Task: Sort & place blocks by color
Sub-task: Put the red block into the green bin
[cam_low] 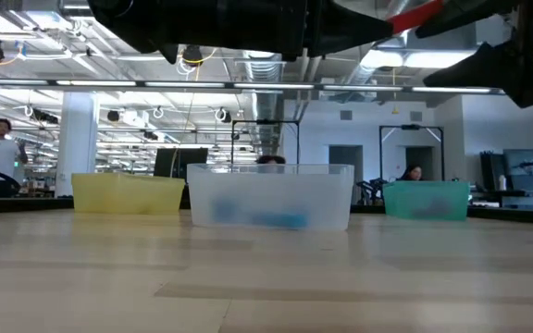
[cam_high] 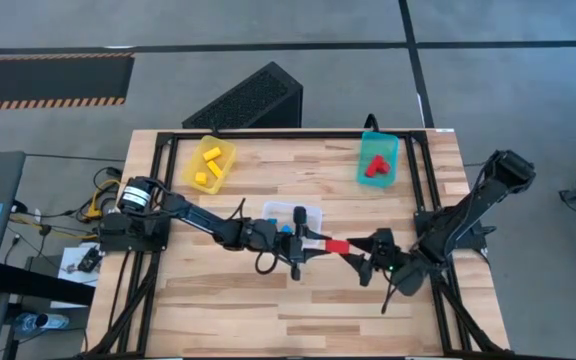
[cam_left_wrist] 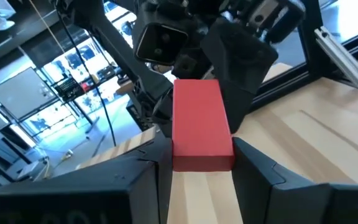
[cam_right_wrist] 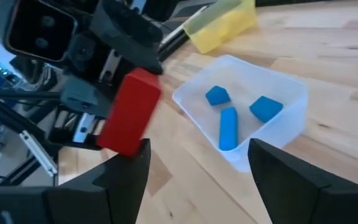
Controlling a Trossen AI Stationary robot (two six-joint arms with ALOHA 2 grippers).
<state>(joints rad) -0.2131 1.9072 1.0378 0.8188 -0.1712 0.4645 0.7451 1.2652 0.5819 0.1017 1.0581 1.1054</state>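
A red bar block (cam_high: 334,245) hangs in the air over the table's middle, between my two grippers. My left gripper (cam_high: 305,246) is shut on it, reaching in from the table's left. My right gripper (cam_right_wrist: 197,168) faces it from the right with its fingers wide open, and the bar's free end (cam_right_wrist: 122,142) sits just beside one finger (cam_right_wrist: 132,163). Yellow blocks lie in the yellow bin (cam_high: 208,165), red blocks in the teal bin (cam_high: 377,160), and blue blocks (cam_right_wrist: 229,124) in the clear bin (cam_high: 294,214). My left gripper pinches the red bar's end on the table's left side (cam_left_wrist: 201,158) between its two fingers (cam_left_wrist: 257,165). The fingers come level from the table's left and lie along the bar. The bar sticks out level beyond them toward the right gripper, lifted clear of the table. My right gripper is close beside the bar's free end, but I cannot tell whether a finger touches it.
The clear bin stands just beyond the grippers, the yellow bin far left, the teal bin far right. Bare wood lies along the near half of the table (cam_high: 268,310). People show in the room beyond, in the low view.
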